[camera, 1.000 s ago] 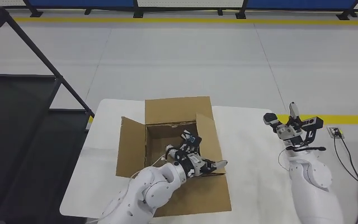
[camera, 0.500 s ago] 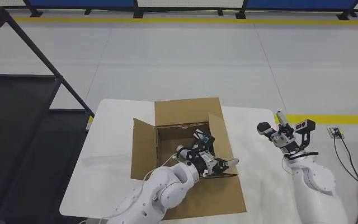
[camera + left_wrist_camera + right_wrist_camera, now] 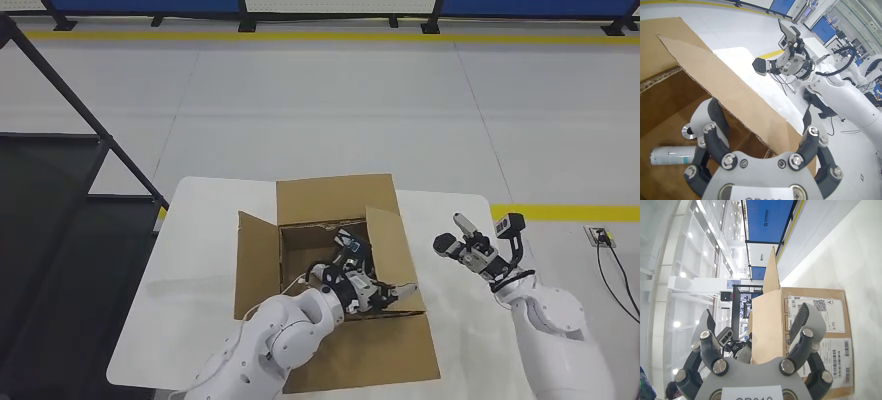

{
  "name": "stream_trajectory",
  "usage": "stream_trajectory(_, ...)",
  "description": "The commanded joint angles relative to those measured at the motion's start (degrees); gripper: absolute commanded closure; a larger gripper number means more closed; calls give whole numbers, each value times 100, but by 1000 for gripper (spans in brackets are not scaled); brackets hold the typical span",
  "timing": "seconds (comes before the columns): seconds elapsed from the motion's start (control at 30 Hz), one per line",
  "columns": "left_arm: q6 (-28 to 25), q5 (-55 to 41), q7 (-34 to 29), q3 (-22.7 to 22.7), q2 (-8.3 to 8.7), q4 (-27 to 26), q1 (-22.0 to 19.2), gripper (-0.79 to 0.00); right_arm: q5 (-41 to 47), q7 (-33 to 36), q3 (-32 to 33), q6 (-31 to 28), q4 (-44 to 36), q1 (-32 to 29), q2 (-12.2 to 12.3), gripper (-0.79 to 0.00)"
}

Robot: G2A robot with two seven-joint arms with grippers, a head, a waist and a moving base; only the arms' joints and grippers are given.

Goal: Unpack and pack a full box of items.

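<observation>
**A:** What is the container, and where does it sit?

**B:** A brown corrugated cardboard box (image 3: 335,200), rectangular, stands open near the middle of the white surface (image 3: 190,300). Its four flaps are raised or folded outward. One outer wall carries flat white printed labels (image 3: 829,317).

**A:** What lies inside?

**B:** A white cylindrical can (image 3: 672,156) with a teal band lies on its side on the box floor. Near it rests a small shiny round metal disc (image 3: 687,130), partly hidden by a finger.

**A:** How does the left gripper (image 3: 761,115) stand?

**B:** Its jaws are spread. One ribbed black pad is inside the box and the other outside, so that the side flap (image 3: 725,81), with its ragged fluted edge, passes between them. Whether either pad touches the cardboard cannot be told.

**A:** And the right gripper (image 3: 755,309)?

**B:** It hangs above the surface on the labelled side of the box, apart from the cardboard. Its jaws are spread wide with nothing between them, and the grooved rubber pads face each other.
</observation>
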Motion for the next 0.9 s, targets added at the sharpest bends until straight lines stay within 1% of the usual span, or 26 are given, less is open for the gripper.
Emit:
stream_trajectory(0.0,-42,-11,-24,-20,-6,18,10,-785,-189,-73,-145,133,-97,-59,-1,-785)
stream_trajectory(0.1,-69,-41,-39,-57,-15,34,25,-785,-356,81,-294,278,-102,-52,15,-785)
stream_trajectory(0.2,-112,-53,-40,-101,-20,34,41,-785,-399,371,-407,293,-66,-25,34,-785)
stream_trajectory(0.43,-170,-73,-71,-198,-26,-12,108,-785,109,1128,-546,111,-1,1,57,-785)
stream_trajectory(0.6,-216,-69,-97,-282,-21,-49,179,-785,326,1495,-729,56,39,74,59,-785)
stream_trajectory(0.87,-319,-179,-153,-548,16,-131,328,-785,779,1733,-1051,25,278,287,18,-785)
